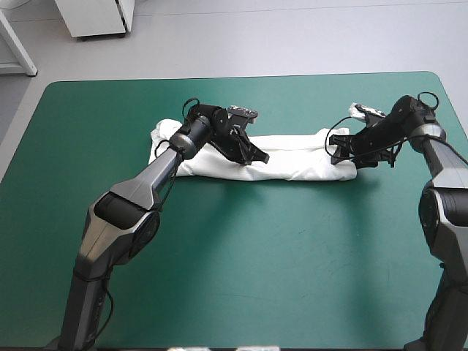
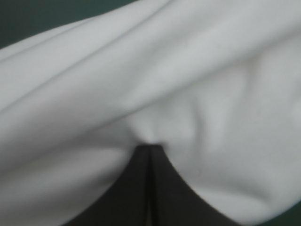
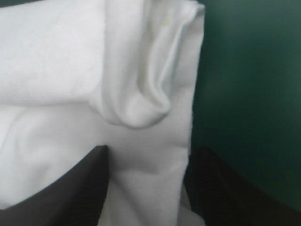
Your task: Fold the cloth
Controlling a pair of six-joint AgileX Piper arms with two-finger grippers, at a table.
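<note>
The white T-shirt [image 1: 292, 157] lies as a long folded band across the far middle of the table. My left gripper [image 1: 259, 156] rests on the band left of its middle. In the left wrist view its black fingers [image 2: 141, 188] meet in a point, with the T-shirt [image 2: 188, 70] puckered at the tip, so it is shut, with just its tip against the cloth. My right gripper [image 1: 338, 155] sits at the band's right end. There the right gripper [image 3: 150, 160] stands open, and the T-shirt [image 3: 56, 61] and its rolled end edge lie between its fingers [image 3: 94, 179].
The teal-green cover [image 1: 256, 256] stretches wide on the near side of the band. A narrower strip of it runs behind the shirt to the table's far edge [image 1: 241, 77]. Bare cover [image 3: 249, 94] lies just beyond the shirt's right end.
</note>
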